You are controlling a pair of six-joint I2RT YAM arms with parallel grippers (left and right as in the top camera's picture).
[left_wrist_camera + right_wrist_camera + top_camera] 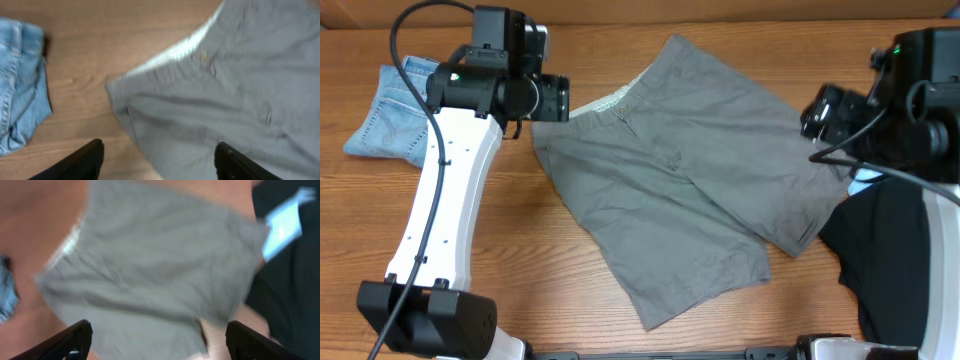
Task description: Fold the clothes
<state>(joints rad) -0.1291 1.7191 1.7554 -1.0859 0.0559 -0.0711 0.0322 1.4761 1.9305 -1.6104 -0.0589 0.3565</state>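
Note:
Wide grey-khaki shorts lie spread flat in the middle of the wooden table, waistband with pale lining toward the back left. They also show in the left wrist view and, blurred, in the right wrist view. My left gripper is open and empty, above the shorts' waistband corner. My right gripper is open and empty, above the shorts' right side. Small light-blue denim shorts lie at the far left. A black garment lies at the right.
The left arm's white links stretch from the front left base up to the back. The right arm hangs over the right edge. A light-blue tag sits on the black garment.

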